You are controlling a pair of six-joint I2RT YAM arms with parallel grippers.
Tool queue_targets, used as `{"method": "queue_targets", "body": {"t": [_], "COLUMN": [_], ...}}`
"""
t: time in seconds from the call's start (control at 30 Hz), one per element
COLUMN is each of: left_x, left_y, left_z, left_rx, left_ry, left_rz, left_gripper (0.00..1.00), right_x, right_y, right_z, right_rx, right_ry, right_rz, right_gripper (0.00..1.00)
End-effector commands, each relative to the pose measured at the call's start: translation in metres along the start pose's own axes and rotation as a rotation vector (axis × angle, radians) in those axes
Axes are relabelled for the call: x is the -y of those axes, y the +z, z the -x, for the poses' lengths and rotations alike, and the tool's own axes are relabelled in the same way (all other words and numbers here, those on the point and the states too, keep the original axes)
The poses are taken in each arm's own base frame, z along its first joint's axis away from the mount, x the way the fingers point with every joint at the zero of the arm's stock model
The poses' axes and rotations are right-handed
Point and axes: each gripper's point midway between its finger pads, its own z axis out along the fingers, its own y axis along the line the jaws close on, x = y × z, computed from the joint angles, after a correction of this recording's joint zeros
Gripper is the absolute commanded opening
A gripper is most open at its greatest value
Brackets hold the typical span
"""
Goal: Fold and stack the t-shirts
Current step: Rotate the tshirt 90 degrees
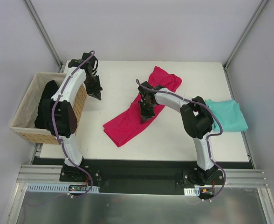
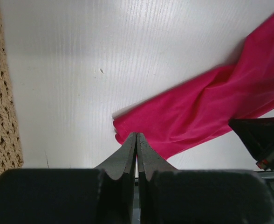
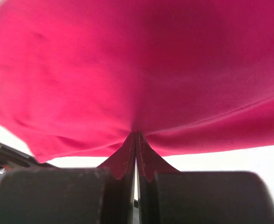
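The crimson-pink t-shirt lies bunched in a long diagonal band across the middle of the table. My right gripper is down on its middle. In the right wrist view the jaws are shut, and the pink cloth puckers into their tips. The teal t-shirt lies folded at the table's right edge, behind the right arm. My left gripper hangs over bare table to the left of the pink shirt. It is shut and empty, and the pink shirt's end lies just beyond its tips.
A woven wicker basket stands off the table's left edge with a dark cloth inside; its side shows in the left wrist view. The white table is bounded by grey walls and metal posts.
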Motion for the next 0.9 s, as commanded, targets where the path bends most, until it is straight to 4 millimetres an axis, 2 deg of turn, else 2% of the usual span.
{"method": "queue_targets", "body": {"t": [0.0, 0.23, 0.43, 0.57, 0.87], "left_x": [0.006, 0.01, 0.009, 0.007, 0.004], "left_y": [-0.034, -0.048, -0.05, -0.05, -0.051], "left_z": [0.006, 0.009, 0.005, 0.002, 0.0], "left_rx": [0.084, 0.122, 0.113, 0.107, 0.107], "left_ry": [0.029, 0.054, 0.06, 0.064, 0.074], "left_rz": [-0.047, -0.068, -0.07, -0.064, -0.052], "left_gripper": [0.0, 0.0, 0.0, 0.0, 0.0], "right_x": [-0.003, 0.007, 0.013, 0.023, 0.059], "right_y": [-0.005, 0.005, 0.006, 0.004, -0.005], "right_z": [-0.015, -0.035, -0.041, -0.043, -0.043], "right_rx": [0.009, -0.006, 0.011, 0.021, 0.03], "right_ry": [0.035, 0.076, 0.113, 0.155, 0.206], "right_rz": [-0.005, -0.034, -0.081, -0.143, -0.343], "right_gripper": [0.01, 0.01, 0.01, 0.01, 0.01]}}
